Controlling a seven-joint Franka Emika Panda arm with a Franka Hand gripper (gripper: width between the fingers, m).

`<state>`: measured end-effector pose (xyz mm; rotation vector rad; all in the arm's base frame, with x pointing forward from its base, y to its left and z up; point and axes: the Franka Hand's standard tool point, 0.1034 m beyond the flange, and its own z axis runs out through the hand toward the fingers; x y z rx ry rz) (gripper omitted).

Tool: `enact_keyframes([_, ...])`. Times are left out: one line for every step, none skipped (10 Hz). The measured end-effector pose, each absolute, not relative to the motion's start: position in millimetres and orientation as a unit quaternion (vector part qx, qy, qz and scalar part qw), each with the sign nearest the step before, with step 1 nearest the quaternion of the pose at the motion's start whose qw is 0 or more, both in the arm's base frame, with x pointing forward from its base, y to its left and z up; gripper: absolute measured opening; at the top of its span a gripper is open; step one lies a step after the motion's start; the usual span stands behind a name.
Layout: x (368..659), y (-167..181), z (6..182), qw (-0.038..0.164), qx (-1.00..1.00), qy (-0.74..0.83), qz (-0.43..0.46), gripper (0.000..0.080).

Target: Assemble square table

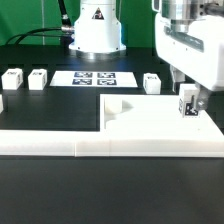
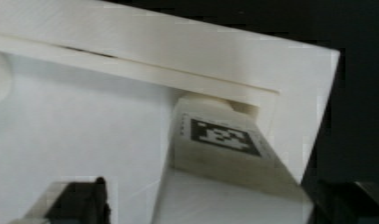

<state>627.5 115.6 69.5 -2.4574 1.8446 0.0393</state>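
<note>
Square table leg [image 2: 230,185] upright on panel [image 1: 150,125]; tag [image 2: 225,136] pattern only, no text; pincer [image 1: 188,108] apart astride leg.

No words, numbers or brands legible anywhere. Only black-and-white marker tags, coded squares without letters: two on the upright leg [image 2: 223,136], several on the marker board [image 1: 93,78], two each on the outer leg [image 1: 12,77] and inner leg [image 1: 38,77] at the exterior view's left, and the lone leg [image 1: 152,83] toward its right. Dark mark on robot base [image 1: 97,14]: too small to read.
</note>
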Motion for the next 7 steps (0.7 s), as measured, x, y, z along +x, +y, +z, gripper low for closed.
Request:
enact_keyframes([627.3,119.2,69.8,0.037,-0.832,0.554,0.012,0.063])
enact_keyframes([627.3,119.6,69.9,0.037,-0.858,0.513,0.01,0.063])
enact_keyframes([627.3,119.0,69.7,0.038,-0.878,0.478,0.009,0.0645])
enact_keyframes([627.3,119.0,69.7,0.038,-0.892,0.45,0.007,0.0649])
enact_keyframes([627.3,118.9,69.7,0.038,-0.907,0.42,0.006,0.0649])
enact_keyframes([627.3,118.8,69.7,0.037,-0.921,0.389,0.004,0.0649])
enact_keyframes([627.8,118.7,69.8,0.023,-0.958,0.285,-0.006,0.0649])
